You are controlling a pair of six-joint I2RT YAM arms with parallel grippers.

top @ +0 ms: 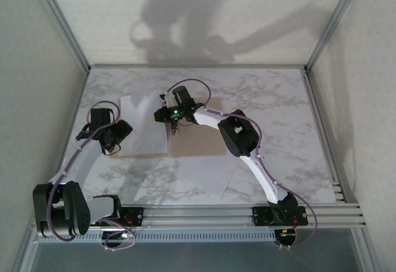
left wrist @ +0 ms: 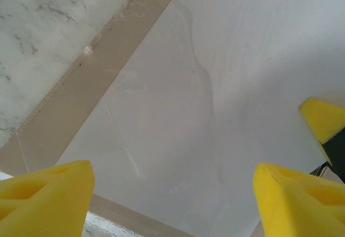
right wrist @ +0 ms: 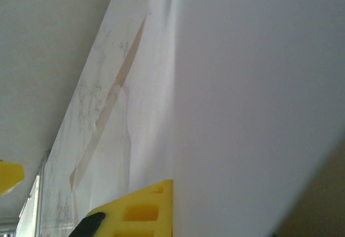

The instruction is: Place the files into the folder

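Left gripper point(top: 113, 137), centre-left of the top view: yellow fingertips point(left wrist: 48, 194) spread wide, poised over a thin white paper sheet point(left wrist: 215, 86). This sheet lies on the left half of the flat tan-brown cardboard folder point(top: 193, 142), which is open mid-frame on the white-grey marble table point(top: 278, 111). Right gripper point(top: 173, 123), centre: jaws pressed together, pinching that sheet's right edge. Second white paper sheet point(top: 207, 174), lower centre, lies on the marble just below the folder.

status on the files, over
left hand open above files. right hand shut on one of the files, over folder. loose sheet in front, nothing blocking.
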